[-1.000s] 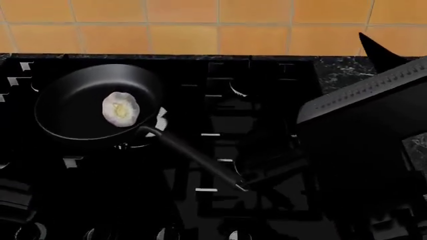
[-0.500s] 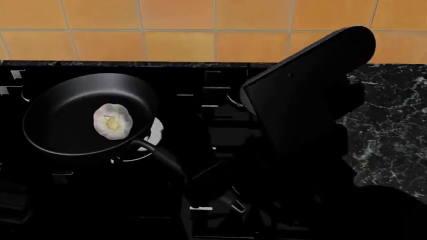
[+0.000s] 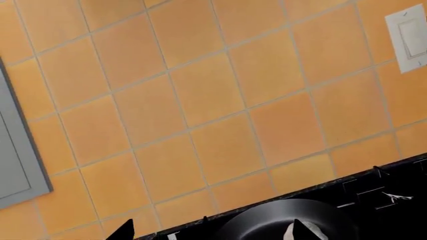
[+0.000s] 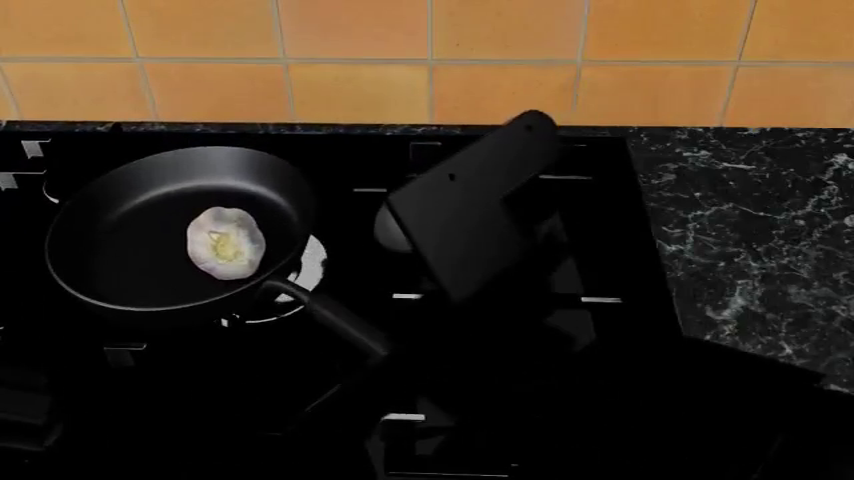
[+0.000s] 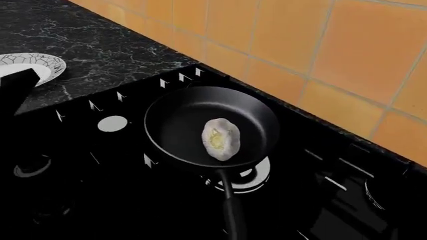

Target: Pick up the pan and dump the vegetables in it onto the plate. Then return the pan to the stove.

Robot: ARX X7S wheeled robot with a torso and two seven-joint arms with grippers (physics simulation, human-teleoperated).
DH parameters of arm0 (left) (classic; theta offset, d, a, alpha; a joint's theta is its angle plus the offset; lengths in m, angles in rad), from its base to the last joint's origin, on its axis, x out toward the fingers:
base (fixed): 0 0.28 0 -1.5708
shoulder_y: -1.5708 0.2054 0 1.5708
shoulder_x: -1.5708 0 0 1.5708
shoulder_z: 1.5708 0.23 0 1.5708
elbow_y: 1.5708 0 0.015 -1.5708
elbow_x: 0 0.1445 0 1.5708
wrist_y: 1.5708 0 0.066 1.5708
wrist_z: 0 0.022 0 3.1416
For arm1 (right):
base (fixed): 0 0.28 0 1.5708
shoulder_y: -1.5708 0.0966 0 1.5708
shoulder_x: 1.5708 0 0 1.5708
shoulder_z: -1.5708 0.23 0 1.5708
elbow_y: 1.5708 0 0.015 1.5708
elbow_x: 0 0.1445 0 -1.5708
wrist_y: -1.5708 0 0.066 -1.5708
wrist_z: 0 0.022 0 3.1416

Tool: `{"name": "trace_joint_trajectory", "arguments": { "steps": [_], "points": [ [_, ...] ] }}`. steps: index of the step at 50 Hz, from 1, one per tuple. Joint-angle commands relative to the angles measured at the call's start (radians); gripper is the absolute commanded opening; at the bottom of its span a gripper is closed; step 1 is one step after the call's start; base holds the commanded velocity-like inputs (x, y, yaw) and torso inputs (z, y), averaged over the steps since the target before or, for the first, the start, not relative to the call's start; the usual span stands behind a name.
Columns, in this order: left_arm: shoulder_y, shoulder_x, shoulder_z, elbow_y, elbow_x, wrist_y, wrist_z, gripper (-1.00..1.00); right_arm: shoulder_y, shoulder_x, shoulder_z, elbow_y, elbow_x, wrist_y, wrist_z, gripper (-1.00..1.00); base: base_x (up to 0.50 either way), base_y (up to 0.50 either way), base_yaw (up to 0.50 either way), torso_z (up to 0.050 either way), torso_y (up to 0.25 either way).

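No writing shows anywhere. The pan [image 5: 210,127] sits on the stove [image 5: 100,165] holding one garlic bulb [image 5: 221,138] (plate [image 5: 37,64] bare). I cannot tell whether my right gripper [image 4: 400,345] or left gripper [image 3: 207,232] is open.

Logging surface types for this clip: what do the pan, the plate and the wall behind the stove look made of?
The pan looks like coated metal: matte black, with a soft grey sheen inside. The plate looks like glazed ceramic, white with black crackle lines on its rim, though only part of it shows. The wall is orange tile with pale grout lines, probably ceramic. These are renders, so the materials are only as they look.
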State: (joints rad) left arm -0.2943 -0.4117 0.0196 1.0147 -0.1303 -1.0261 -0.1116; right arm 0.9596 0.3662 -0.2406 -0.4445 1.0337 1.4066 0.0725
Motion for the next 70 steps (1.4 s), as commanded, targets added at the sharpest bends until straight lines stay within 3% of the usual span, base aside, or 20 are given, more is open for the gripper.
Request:
{"name": "trace_joint_trajectory", "arguments": {
  "steps": [1, 31, 58, 59, 70],
  "points": [
    [-0.003, -0.003, 0.002, 0.023, -0.010, -0.022, -0.011, 1.00, -0.019, 0.017, -0.126, 0.124, -0.070, -0.092, -0.091, 1.00, 0.00, 0.00, 0.00, 0.000, 0.000],
    [0.040, -0.008, 0.017, -0.009, -0.043, 0.036, -0.040, 1.00, 0.105, -0.035, -0.471, 0.522, -0.344, -0.327, -0.322, 1.00, 0.00, 0.00, 0.00, 0.000, 0.000],
    [0.065, -0.020, 0.041, -0.019, -0.044, 0.065, -0.052, 1.00, 0.163, -0.164, -0.598, 0.947, -0.464, -0.523, -0.472, 1.00, 0.00, 0.00, 0.00, 0.000, 0.000],
    [0.062, -0.020, 0.039, -0.005, -0.047, 0.054, -0.053, 1.00, 0.157, -0.160, -0.600, 0.931, -0.461, -0.516, -0.470, -1.00, 0.00, 0.00, 0.00, 0.000, 0.000],
    [0.064, -0.024, 0.037, 0.002, -0.054, 0.058, -0.065, 1.00, 0.166, -0.097, -0.500, 0.756, -0.398, -0.437, -0.369, -1.00, 0.00, 0.00, 0.00, 0.000, 0.000]
  ]
}}
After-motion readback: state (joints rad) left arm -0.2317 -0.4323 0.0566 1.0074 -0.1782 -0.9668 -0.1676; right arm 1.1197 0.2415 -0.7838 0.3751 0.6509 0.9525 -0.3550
